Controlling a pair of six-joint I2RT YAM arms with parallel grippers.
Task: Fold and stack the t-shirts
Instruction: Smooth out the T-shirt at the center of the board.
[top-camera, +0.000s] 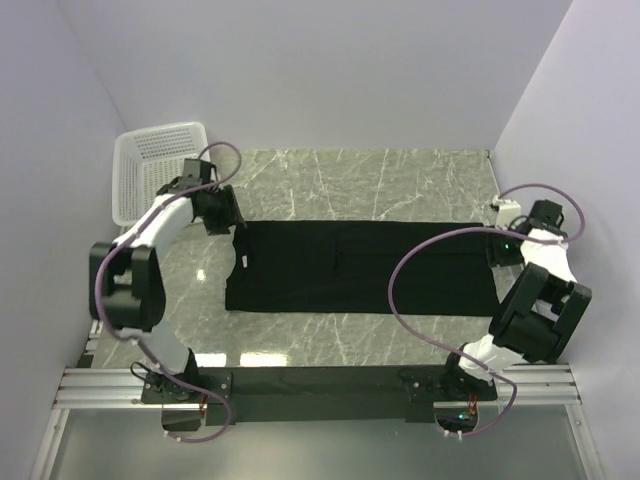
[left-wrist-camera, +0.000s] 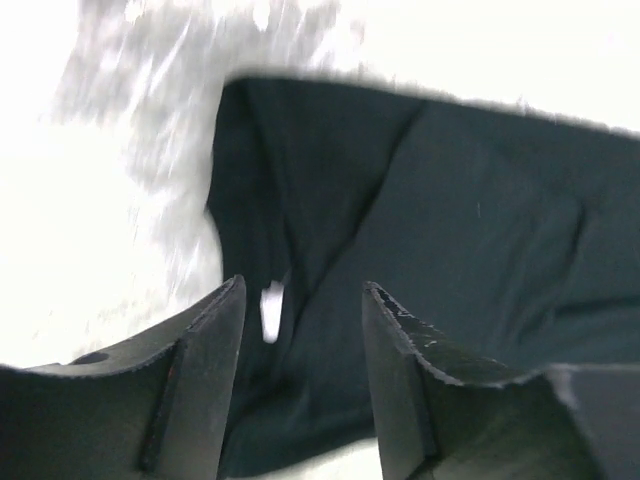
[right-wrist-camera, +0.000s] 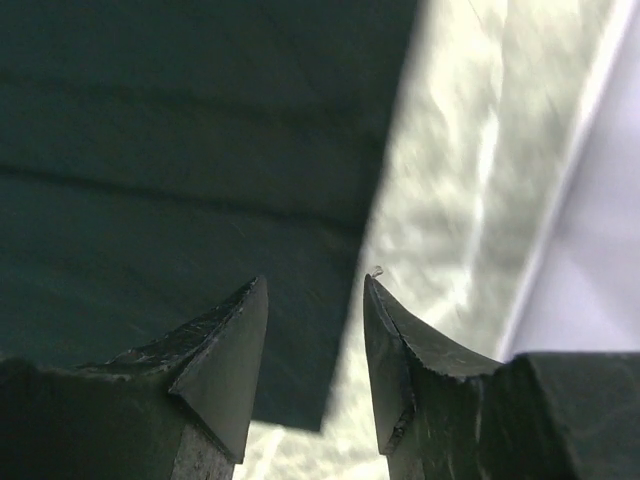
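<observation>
One black t-shirt (top-camera: 360, 265) is seen spread flat on the marbled tabletop (top-camera: 400, 180) as a long band, stretched between the two pincers. The left pincer (top-camera: 222, 215) is held at the far corner of the band's left end, and the right pincer (top-camera: 503, 247) just beside the straight edge of the opposite end. A white mesh basket (top-camera: 150, 172) is set beyond the left pincer, apart from the cloth.

In the left wrist view the left pincer (left-wrist-camera: 300, 335) is shown with its jaws parted and nothing clamped between them. The t-shirt (left-wrist-camera: 450, 250) is laid ahead of and beneath the fingertips, a crumpled fold running up from the gap, and a small white patch (left-wrist-camera: 270, 312) is seen within the gap. Bright tabletop (left-wrist-camera: 100, 220) is seen on the pincer's left side; the tips are held above the cloth.

In the right wrist view the right pincer (right-wrist-camera: 315, 300) is likewise parted and empty. The t-shirt (right-wrist-camera: 180, 150) is spread smooth ahead of it and to its left, the straight edge lined up with the gap between the jaws. Bare tabletop (right-wrist-camera: 450, 200) is seen ahead of the other finger, and a pale wall (right-wrist-camera: 600, 250) further to that side
</observation>
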